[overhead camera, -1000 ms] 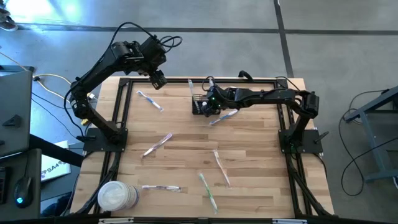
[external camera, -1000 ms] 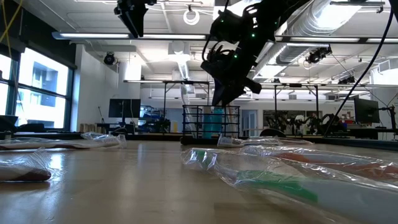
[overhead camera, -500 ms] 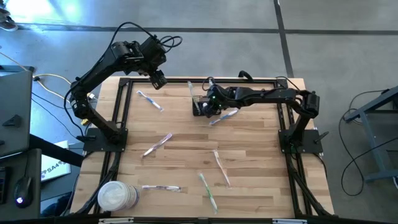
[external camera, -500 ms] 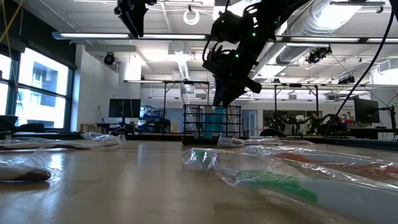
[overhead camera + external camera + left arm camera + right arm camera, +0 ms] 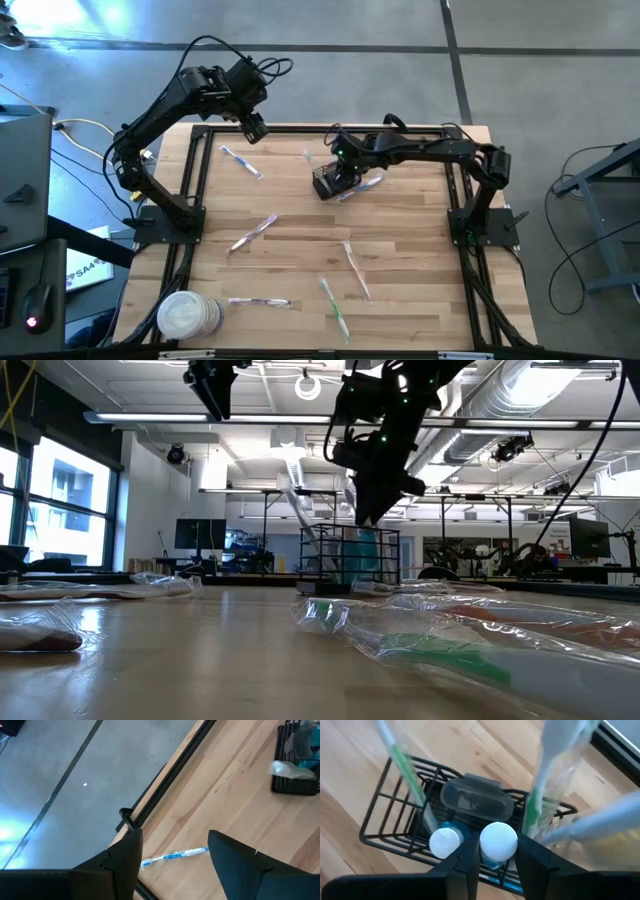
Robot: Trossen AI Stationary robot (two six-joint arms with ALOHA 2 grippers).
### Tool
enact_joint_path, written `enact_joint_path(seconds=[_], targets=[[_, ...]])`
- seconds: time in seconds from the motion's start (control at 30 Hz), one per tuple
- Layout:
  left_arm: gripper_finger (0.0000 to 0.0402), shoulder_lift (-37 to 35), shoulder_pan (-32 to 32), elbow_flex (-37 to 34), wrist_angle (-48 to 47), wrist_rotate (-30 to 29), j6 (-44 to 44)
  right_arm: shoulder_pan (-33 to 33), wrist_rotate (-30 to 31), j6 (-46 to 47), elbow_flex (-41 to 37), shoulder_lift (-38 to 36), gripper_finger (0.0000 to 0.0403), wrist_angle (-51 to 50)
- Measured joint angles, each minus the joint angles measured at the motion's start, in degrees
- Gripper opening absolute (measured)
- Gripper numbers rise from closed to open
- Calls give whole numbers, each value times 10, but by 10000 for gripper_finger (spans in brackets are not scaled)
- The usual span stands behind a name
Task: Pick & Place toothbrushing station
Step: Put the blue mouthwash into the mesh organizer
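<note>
1. The toothbrushing station (image 5: 329,182), a small black wire-mesh basket, is seen on the wooden desk (image 5: 400,260) toward the far edge, near the middle of its width.
2. In the right wrist view, the basket (image 5: 390,820) is shown holding two white-capped items, a clear lidded case and wrapped toothbrushes that stick out past its rim.
3. The right claw (image 5: 345,168) is placed directly over the basket, and in the right wrist view its fingers (image 5: 465,857) are pinched on one white cap (image 5: 498,841).
4. In the low view, the same claw (image 5: 375,510) is seen reaching down to the top of the basket (image 5: 350,558); whether the basket is resting on the desk or is raised slightly cannot be told.
5. The left claw (image 5: 256,129) is held above the far left edge of the desk, well apart from the basket, with its fingers (image 5: 125,855) spread and nothing between them.
6. A wrapped toothbrush (image 5: 175,856) is seen lying on the desk below the left claw.
7. Several more wrapped toothbrushes (image 5: 252,233) are scattered across the desk, and a round white tub (image 5: 187,316) is set at the near left corner.
</note>
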Motion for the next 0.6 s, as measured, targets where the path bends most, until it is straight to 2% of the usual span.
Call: enact_joint_path(seconds=[0.6], targets=[[221,0,0,0,0,14,2,2,2,1,2,12,94,3]])
